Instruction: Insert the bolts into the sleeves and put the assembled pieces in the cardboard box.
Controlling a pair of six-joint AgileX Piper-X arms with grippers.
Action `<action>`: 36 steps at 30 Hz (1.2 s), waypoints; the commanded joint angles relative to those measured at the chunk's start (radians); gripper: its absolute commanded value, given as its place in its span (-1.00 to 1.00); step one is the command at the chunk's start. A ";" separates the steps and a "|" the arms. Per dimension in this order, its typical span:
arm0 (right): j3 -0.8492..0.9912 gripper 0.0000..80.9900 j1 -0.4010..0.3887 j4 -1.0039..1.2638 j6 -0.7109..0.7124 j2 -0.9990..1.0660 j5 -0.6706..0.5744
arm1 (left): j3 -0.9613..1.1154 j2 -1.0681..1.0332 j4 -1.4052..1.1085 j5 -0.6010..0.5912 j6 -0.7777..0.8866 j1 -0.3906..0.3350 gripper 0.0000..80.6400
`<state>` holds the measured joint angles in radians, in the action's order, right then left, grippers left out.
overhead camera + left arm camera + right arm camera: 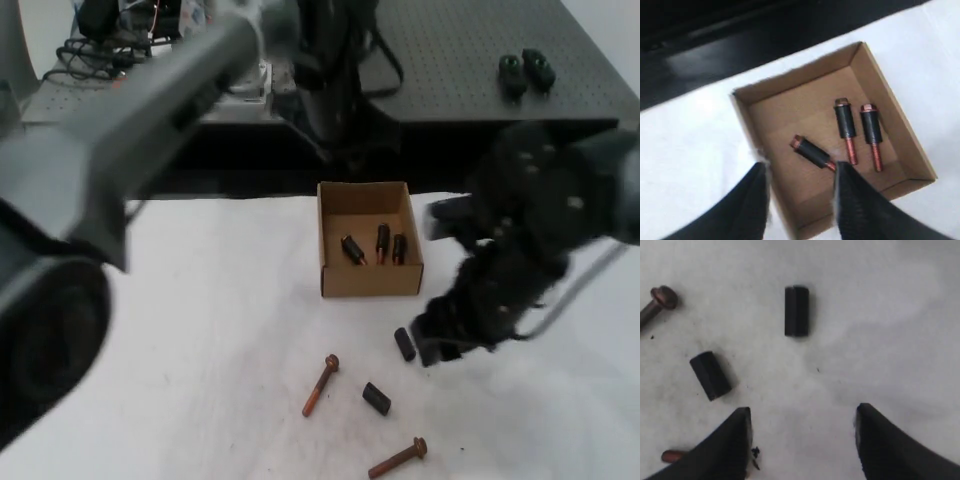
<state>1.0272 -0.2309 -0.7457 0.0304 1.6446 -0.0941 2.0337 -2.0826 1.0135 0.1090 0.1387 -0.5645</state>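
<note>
The left gripper [801, 172] hung over the cardboard box [790, 85] with its jaws spread wide and holding nothing. Three assembled pieces lay on the box floor. One piece [812, 152] rested askew near the gripper, and two others [845, 122] [871, 127] lay side by side. The right gripper [802, 412] was low over the white cloth [880, 315], its jaws also wide and empty. One loose sleeve [796, 310] lay ahead of the gap between its fingers, and a second sleeve [710, 375] lay off to the side. Two bare bolts [321, 384] [398, 459] lay on the cloth in front of the box. In the blurred high view, the right gripper seemed to sit just beside a sleeve.
</note>
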 commanded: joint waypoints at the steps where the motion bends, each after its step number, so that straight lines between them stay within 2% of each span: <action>1: 0.087 0.09 -0.024 0.000 0.045 0.102 0.041 | 0.007 -0.011 0.018 0.022 -0.013 0.003 -0.30; 7: 0.205 0.09 -0.049 -0.014 0.076 0.271 0.075 | -0.297 0.164 -0.093 0.045 -0.014 0.006 -0.30; 13: 0.244 -0.14 -0.051 -0.018 0.105 0.347 0.133 | -0.564 0.319 -0.186 0.036 -0.035 0.006 -0.30; 15: 0.244 -0.28 -0.051 -0.025 0.105 0.351 0.137 | -0.611 0.342 -0.186 0.011 -0.073 0.006 -0.30; 17: 0.244 -0.52 -0.051 -0.031 0.105 0.351 0.137 | -0.646 0.346 -0.186 -0.076 -0.095 0.006 -0.30; 19: 0.244 -0.88 -0.051 -0.047 0.117 0.348 0.137 | -0.674 0.339 -0.193 -0.176 -0.117 0.006 -0.30; 20: 0.244 -0.98 -0.051 -0.057 0.121 0.344 0.137 | -0.688 0.333 -0.205 -0.216 -0.123 0.006 -0.30; 24: 0.244 -0.98 -0.036 -0.097 0.120 0.313 0.125 | -0.710 0.302 -0.224 -0.299 -0.125 0.006 -0.26; 27: 0.239 -0.98 -0.012 -0.120 0.118 0.252 0.070 | -0.710 0.267 -0.242 -0.366 -0.125 0.002 -0.15; 29: 0.219 -0.98 0.008 -0.120 0.098 0.186 0.044 | -0.710 0.240 -0.248 -0.367 -0.149 -0.009 -0.06; 34: 0.117 -0.98 0.045 -0.093 0.074 -0.004 0.008 | -0.708 0.179 -0.255 -0.360 -0.192 -0.065 -0.05; 36: 0.079 -0.98 0.052 -0.091 0.074 -0.067 0.009 | -0.708 0.154 -0.270 -0.300 -0.230 -0.094 -0.05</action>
<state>1.0997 -0.1805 -0.8434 0.1119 1.5731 -0.0678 1.3237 -1.8995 0.7720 -0.2486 -0.0181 -0.6144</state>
